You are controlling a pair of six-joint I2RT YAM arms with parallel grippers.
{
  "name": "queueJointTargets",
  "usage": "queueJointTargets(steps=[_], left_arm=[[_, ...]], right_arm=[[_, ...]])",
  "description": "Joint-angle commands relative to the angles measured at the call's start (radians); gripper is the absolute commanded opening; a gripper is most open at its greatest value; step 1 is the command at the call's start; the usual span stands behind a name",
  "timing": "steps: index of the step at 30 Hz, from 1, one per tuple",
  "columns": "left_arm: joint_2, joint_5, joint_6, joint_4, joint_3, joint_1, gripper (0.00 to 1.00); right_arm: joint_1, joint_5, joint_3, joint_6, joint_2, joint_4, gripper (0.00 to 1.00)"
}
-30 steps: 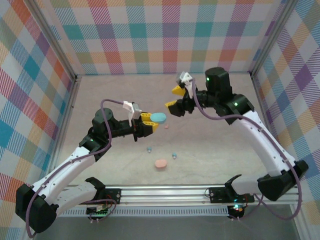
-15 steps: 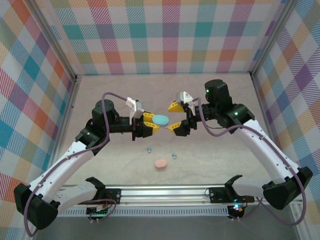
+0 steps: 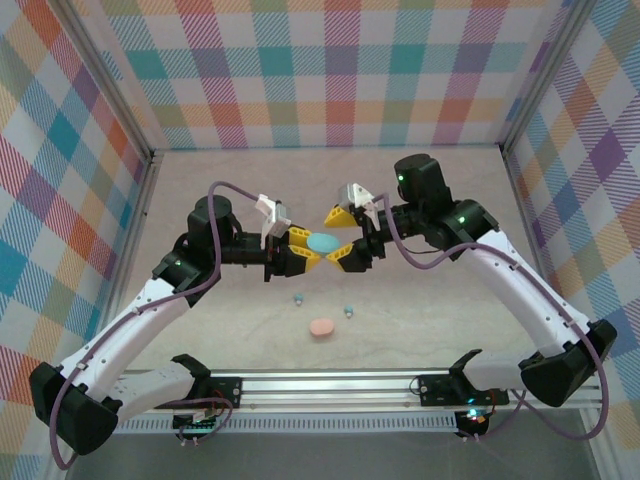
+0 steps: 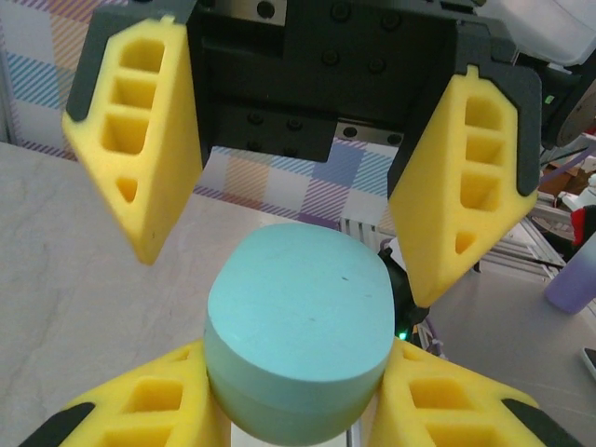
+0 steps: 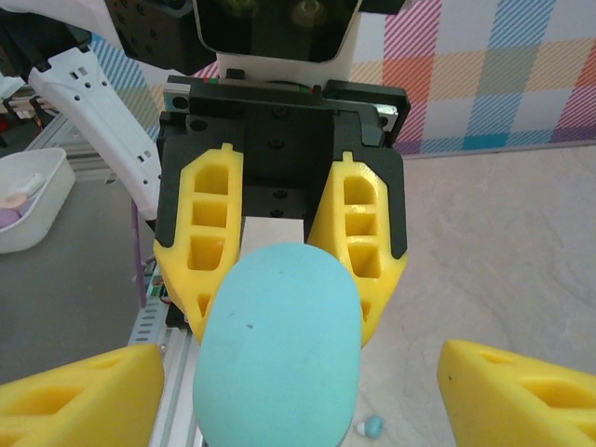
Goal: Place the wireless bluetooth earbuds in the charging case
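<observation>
Two cases are in view: a blue case (image 3: 323,243) held in the air over mid-bench, and a pink case (image 3: 321,327) lying flat near the front. Two blue buds (image 3: 298,298) rest on the bench (image 3: 250,175) between the cases, well apart from each other, and both are outside any case. The right one sits just beside the pink case.

There are two arms. The left pincer (image 3: 312,249) is pinching the blue case by its sides, and its lid is closed. The right pincer (image 3: 331,236) faces it with its fingers (image 4: 140,140) spread, one on each side of the case. From the left wrist, a gap shows between each finger and the case.

The bench is pale beige with faint marbling. Pastel plaid walls (image 3: 320,70) stand on three sides, in pink, teal, orange and violet checks, with grey metal posts at the corners. A silver rail (image 3: 330,384) along the near edge carries both arm bases. Past the rail, the right wrist view shows a white tub (image 5: 28,196).
</observation>
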Motion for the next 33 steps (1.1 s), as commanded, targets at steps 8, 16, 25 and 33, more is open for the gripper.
queueJointTargets(steps=[8,16,25,33], left_arm=[[0.025,0.045,0.024,-0.012,0.04,-0.001,0.02],[0.01,0.036,0.039,-0.018,0.038,-0.001,0.01],[0.005,0.038,0.044,-0.026,0.04,-0.001,0.01],[0.007,0.03,0.052,-0.029,0.042,-0.001,0.01]], right_arm=[[0.006,0.047,0.133,0.017,0.069,-0.126,0.51],[0.006,0.034,0.131,0.04,0.067,-0.145,0.79],[0.006,0.028,0.15,0.041,0.094,-0.202,0.71],[0.005,0.018,0.162,0.039,0.11,-0.225,0.72]])
